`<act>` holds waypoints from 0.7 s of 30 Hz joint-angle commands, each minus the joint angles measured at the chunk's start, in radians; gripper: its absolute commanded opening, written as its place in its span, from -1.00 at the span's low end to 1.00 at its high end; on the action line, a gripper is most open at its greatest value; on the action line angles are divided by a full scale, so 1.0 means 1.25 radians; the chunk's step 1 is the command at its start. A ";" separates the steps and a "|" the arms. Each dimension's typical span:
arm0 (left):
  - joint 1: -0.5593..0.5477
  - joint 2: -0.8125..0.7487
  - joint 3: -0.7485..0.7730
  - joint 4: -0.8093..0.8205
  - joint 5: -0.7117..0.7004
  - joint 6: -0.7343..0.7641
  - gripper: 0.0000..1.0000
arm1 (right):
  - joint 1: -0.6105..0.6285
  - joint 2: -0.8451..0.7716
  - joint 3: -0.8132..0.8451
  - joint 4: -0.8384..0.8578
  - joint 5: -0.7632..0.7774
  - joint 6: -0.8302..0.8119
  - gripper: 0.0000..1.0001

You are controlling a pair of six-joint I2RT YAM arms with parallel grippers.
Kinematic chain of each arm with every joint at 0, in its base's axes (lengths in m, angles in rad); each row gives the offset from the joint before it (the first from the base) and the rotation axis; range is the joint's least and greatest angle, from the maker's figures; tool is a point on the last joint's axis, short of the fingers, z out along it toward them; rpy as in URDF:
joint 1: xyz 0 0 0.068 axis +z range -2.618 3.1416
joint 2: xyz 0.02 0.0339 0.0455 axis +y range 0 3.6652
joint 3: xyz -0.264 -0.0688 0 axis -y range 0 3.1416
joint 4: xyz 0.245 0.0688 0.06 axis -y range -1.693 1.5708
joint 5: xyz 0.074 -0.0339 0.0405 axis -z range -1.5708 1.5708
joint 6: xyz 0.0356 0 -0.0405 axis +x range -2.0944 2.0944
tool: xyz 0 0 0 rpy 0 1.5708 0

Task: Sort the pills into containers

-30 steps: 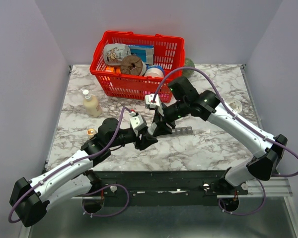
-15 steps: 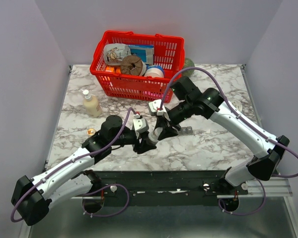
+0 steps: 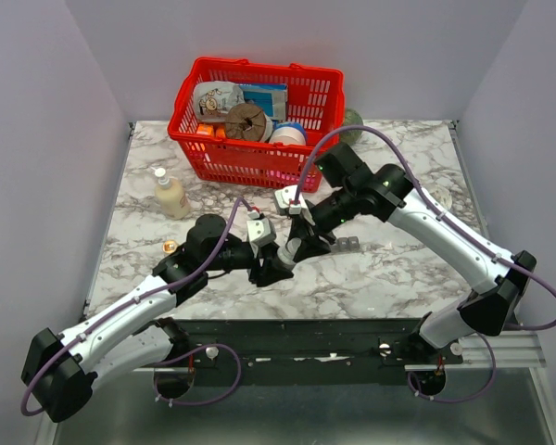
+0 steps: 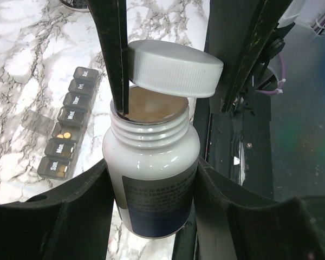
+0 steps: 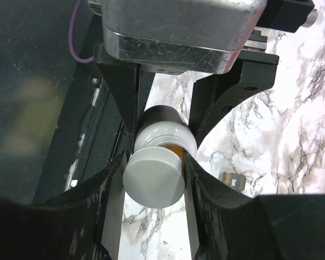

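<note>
My left gripper (image 4: pixel 151 206) is shut on a white pill bottle (image 4: pixel 151 157) with a dark label and holds it upright. My right gripper (image 5: pixel 153 179) is shut on the bottle's white ribbed cap (image 5: pixel 153 176). The cap (image 4: pixel 176 67) sits tilted just above the open threaded neck, with brown contents showing inside. The two grippers meet over the table's front middle, left (image 3: pixel 274 269) and right (image 3: pixel 296 248). The containers (image 4: pixel 70 122), a dark grey strip of day-marked compartments, lie on the marble left of the bottle. One lid is open over orange pills. The strip's end shows in the top view (image 3: pixel 345 245).
A red basket (image 3: pixel 259 165) full of items stands at the back middle. A cream bottle (image 3: pixel 170 195) and a small amber bottle (image 3: pixel 170 247) stand at the left. A dark container with a light top (image 3: pixel 440 197) is at the right. The dark table edge (image 4: pixel 233 157) is right of the bottle.
My right gripper has shifted a little towards the front. My left wrist has followed. Both stay together at the bottle.
</note>
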 commanded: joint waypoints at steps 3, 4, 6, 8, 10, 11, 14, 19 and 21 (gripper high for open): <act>0.000 -0.020 -0.006 0.033 0.048 -0.014 -1.00 | 0.000 0.022 0.006 0.023 0.032 0.014 -0.40; 0.000 -0.023 -0.006 0.040 0.052 -0.014 -1.00 | 0.001 0.024 0.002 0.023 0.031 0.013 -0.39; 0.000 -0.024 -0.006 0.044 0.053 -0.019 -1.00 | 0.000 0.026 -0.004 0.027 0.026 0.014 -0.38; 0.000 -0.022 -0.003 0.047 0.063 -0.019 -1.00 | 0.001 0.030 -0.005 0.027 0.029 0.016 -0.38; 0.000 -0.018 -0.003 0.045 0.066 -0.020 -1.00 | 0.001 0.025 0.002 0.028 0.047 0.017 -0.38; 0.000 -0.018 -0.005 0.045 0.064 -0.020 -1.00 | 0.000 0.023 0.015 0.025 0.046 0.016 -0.38; 0.000 -0.013 -0.013 0.032 0.041 -0.014 -1.00 | -0.006 0.010 0.062 -0.017 0.020 0.002 -0.38; 0.000 -0.004 -0.017 0.003 0.010 -0.001 -1.00 | -0.027 -0.020 0.080 -0.049 0.000 0.001 -0.38; 0.000 -0.003 -0.011 -0.009 0.001 0.011 -1.00 | -0.035 -0.033 0.059 -0.045 0.004 0.006 -0.38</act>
